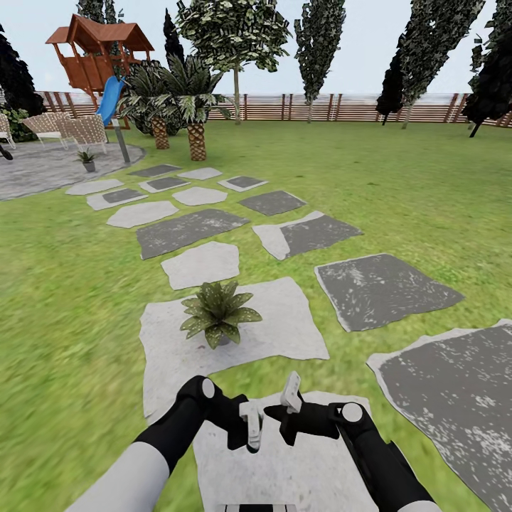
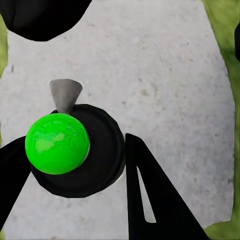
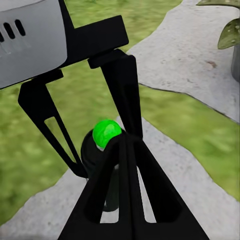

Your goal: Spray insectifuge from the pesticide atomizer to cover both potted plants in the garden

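Note:
My left gripper (image 1: 250,429) hangs low over a pale stepping stone (image 1: 299,327), shut on the pesticide atomizer (image 2: 75,155). From above the atomizer is a dark round bottle with a bright green ball on top and a grey nozzle. In the right wrist view the atomizer (image 3: 102,137) stands between the left gripper's black fingers (image 3: 122,85). My right gripper (image 1: 290,398) is close beside it, fingers pressed together, holding nothing. One potted plant (image 1: 217,313) with speckled leaves sits on the stone just ahead. A second potted plant (image 1: 87,159) stands far off on the gravel patio (image 1: 35,171).
Grey and white stepping stones (image 1: 188,231) lead across the lawn toward the patio. A grey post lamp (image 1: 119,139), lattice chairs (image 1: 82,131), palms (image 1: 193,121) and a wooden play tower (image 1: 96,53) stand at the far left. A slatted fence (image 1: 341,107) closes the back.

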Motion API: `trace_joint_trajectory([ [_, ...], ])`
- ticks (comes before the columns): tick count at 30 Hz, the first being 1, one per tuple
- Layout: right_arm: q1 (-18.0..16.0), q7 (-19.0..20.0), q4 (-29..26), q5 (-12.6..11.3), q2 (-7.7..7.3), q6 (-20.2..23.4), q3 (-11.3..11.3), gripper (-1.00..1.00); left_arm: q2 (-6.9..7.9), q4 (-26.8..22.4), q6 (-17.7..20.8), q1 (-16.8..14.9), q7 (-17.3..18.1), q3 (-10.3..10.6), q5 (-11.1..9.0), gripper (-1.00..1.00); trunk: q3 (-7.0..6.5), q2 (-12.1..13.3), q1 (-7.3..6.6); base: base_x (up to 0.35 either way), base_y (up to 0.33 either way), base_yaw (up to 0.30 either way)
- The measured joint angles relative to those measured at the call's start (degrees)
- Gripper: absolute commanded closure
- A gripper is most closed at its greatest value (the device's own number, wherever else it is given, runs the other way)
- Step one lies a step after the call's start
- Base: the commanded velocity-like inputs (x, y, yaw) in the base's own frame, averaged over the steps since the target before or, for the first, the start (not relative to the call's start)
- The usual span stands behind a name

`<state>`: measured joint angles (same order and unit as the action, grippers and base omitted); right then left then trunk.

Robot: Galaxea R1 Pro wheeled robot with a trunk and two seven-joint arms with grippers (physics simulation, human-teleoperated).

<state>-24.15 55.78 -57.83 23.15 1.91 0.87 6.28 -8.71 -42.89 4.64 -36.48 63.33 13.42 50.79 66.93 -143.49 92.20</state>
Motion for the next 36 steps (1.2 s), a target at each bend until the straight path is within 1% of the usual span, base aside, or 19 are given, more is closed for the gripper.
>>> trace_joint_trajectory([
  [2, 0.0, 0.0, 0.0, 0.0, 0.0, 0.0, 0.0, 1.0, -0.05, 0.0, 0.0, 0.0, 0.0, 0.0, -0.2, 1.0, 0.0, 0.0, 0.0, 0.0, 0.0, 0.0],
  [5, 0.0, 0.0, 0.0, 0.0, 0.0, 0.0, 0.0, 1.0, -0.19, 0.0, 0.0, 0.0, 0.0, 0.1, -1.2, 1.0, 0.0, 0.0, 0.0, 0.0, 0.0, 0.0],
  [8, 0.0, 0.0, 0.0, 0.1, 0.0, 0.0, 0.0, 1.0, -0.3, 0.0, 0.0, 0.0, 0.0, 0.1, -1.6, 1.0, 0.0, 0.0, 0.0, 0.0, 0.0, 0.0],
  [30, 0.0, 0.0, 0.1, 0.1, 0.0, 0.0, -0.1, 1.0, -0.51, -0.1, 0.0, -0.1, -0.1, 0.1, -2.1, 1.0, 0.0, 0.0, 0.0, 0.0, 0.0, 0.0],
  [36, 0.0, 0.0, 0.1, 0.1, 0.0, 0.0, -0.1, 1.0, -0.33, 0.1, 0.0, -0.1, -0.1, 0.0, -2.1, 1.0, 0.0, 0.0, 0.0, 0.0, 0.0, 0.0],
])
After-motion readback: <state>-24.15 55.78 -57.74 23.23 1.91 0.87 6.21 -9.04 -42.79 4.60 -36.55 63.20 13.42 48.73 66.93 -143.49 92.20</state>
